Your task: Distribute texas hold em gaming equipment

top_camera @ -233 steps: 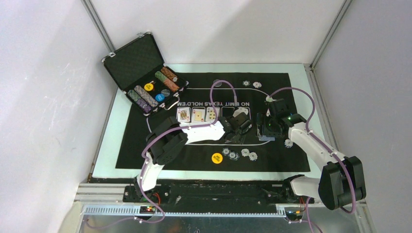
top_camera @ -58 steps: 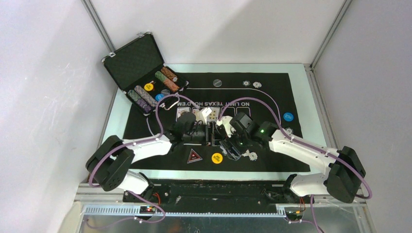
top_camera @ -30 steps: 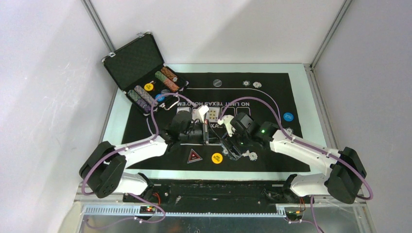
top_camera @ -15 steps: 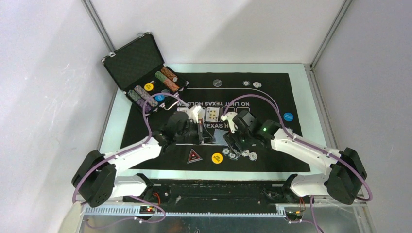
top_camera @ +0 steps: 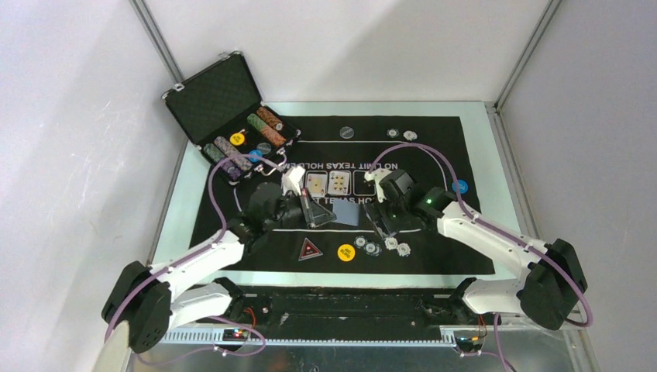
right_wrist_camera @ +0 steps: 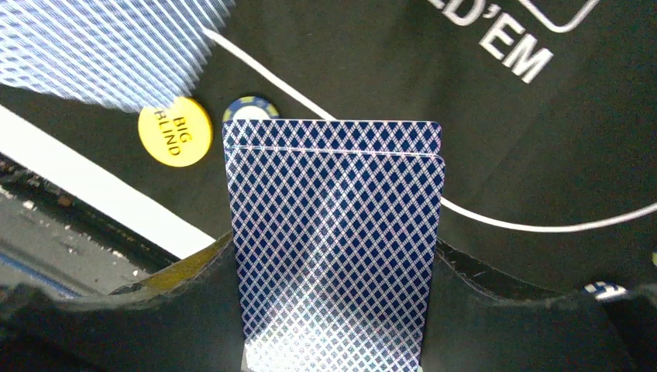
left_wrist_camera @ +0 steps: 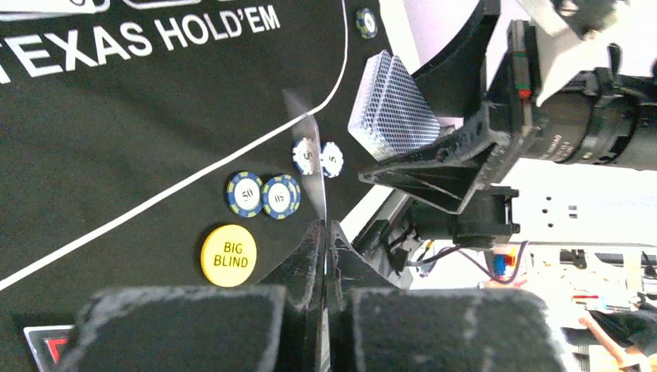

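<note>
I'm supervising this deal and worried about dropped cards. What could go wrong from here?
1. The left pincer holds the single card only near one end, so it could slip or twist out.
2. The deck in the right pincer has its top cards offset, so one might slide off.
</note>
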### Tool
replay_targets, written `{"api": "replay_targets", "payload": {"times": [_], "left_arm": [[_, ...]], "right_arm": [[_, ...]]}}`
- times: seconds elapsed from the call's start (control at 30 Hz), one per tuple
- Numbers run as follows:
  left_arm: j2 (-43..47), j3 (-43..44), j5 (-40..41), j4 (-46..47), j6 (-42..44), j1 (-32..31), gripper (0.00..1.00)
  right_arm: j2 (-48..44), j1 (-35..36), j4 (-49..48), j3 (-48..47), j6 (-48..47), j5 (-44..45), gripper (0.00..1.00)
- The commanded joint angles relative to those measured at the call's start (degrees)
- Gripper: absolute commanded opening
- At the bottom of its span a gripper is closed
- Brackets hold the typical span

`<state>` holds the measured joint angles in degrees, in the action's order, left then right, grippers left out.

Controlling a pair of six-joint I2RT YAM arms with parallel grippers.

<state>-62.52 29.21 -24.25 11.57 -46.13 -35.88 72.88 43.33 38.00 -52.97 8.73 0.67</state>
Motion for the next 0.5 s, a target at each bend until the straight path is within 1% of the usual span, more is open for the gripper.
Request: {"api": "replay_targets", "payload": {"times": [0.0, 0.1, 0.2, 0.3, 0.33, 0.37, 0.4, 0.43, 0.47], "left_arm": [[2.85, -0.57, -0.04, 4.18, -2.0, 1.45, 0.0], [3.39, -0.58, 0.79, 3.14, -0.26, 2.13, 0.0], [2.71, -0.25, 0.85, 2.44, 1.23, 2.75, 0.0], [-1.41, 2.98, -0.64, 0.7, 6.0, 3.72, 0.0], [-2.89, 4.29, -2.82, -0.75, 7.74, 3.94, 0.0], [-5.95, 7.35, -4.45, -1.68, 11.57, 4.18, 0.0], [-7.84, 9.64, -8.81, -5.89, 17.67, 4.25, 0.0], [-11.78, 14.8, -11.57, -12.0, 22.01, 4.31, 0.0], [-13.61, 17.4, -15.47, -15.43, 30.01, 4.32, 0.0]], "right_arm": [[-1.44, -2.08, -1.99, -0.19, 2.82, 5.59, 0.0], [-1.27, -3.39, -1.66, 0.07, 3.8, 8.27, 0.0], [-1.24, -4.75, -1.41, 0.27, 4.45, 9.15, 0.0], [-1.31, -5.41, -1.16, 0.4, 4.62, 10.1, 0.0], [-1.33, -5.48, -1.08, 0.41, 4.62, 10.26, 0.0], [-1.38, -5.6, -1.02, 0.41, 4.65, 10.37, 0.0], [-1.4, -5.66, -0.96, 0.41, 4.64, 10.48, 0.0], [-1.51, -5.81, -0.92, 0.41, 4.61, 10.56, 0.0], [-1.6, -5.85, -0.92, 0.41, 4.62, 10.53, 0.0]]}}
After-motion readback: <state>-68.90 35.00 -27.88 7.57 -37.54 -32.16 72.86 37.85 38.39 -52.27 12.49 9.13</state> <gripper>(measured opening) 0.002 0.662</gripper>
